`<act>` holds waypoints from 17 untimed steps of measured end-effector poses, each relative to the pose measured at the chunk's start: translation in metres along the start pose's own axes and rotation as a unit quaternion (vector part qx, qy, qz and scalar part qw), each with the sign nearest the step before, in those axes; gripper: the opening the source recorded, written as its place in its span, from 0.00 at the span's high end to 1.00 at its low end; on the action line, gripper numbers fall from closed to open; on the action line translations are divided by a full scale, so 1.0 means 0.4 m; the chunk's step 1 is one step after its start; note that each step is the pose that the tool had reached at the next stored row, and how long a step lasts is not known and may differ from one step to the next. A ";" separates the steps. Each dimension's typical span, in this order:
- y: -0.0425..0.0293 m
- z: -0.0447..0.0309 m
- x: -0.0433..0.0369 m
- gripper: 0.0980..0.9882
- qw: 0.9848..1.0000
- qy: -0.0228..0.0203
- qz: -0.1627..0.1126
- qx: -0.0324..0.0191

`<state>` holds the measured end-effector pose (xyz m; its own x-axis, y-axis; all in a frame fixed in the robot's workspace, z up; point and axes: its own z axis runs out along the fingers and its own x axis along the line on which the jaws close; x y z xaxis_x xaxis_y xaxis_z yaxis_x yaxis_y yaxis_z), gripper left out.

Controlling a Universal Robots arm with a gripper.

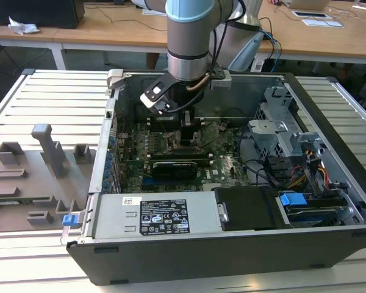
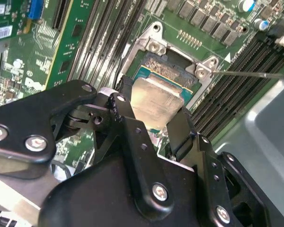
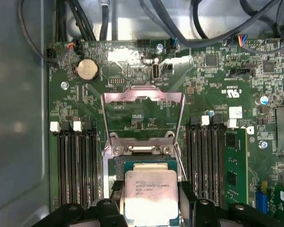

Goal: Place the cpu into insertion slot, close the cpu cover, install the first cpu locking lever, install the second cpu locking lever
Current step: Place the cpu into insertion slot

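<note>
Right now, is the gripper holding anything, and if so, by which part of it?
Yes, it holds the cpu. The gripper has its fingers pressed against two opposite side edges of the chip.

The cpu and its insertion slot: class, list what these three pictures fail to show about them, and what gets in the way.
1. The insertion slot: its grid centre is covered by the cpu in both wrist views.
2. Whether the cpu is seated or just above the slot: the hand clamps its sides and hides its underside.
3. Exterior view: the arm blocks cpu and slot.
</note>
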<state>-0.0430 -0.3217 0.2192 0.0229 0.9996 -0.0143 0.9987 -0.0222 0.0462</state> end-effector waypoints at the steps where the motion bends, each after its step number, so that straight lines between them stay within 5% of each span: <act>1: 0.000 0.003 0.000 0.50 1.000 0.000 0.000 0.000; 11: -0.006 0.041 0.014 0.50 1.000 0.000 -0.011 0.000; 17: -0.006 0.049 0.014 0.50 1.000 0.000 -0.011 0.000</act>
<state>-0.0445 -0.3165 0.1994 0.0006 0.9999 -0.0144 0.9989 0.0000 0.0460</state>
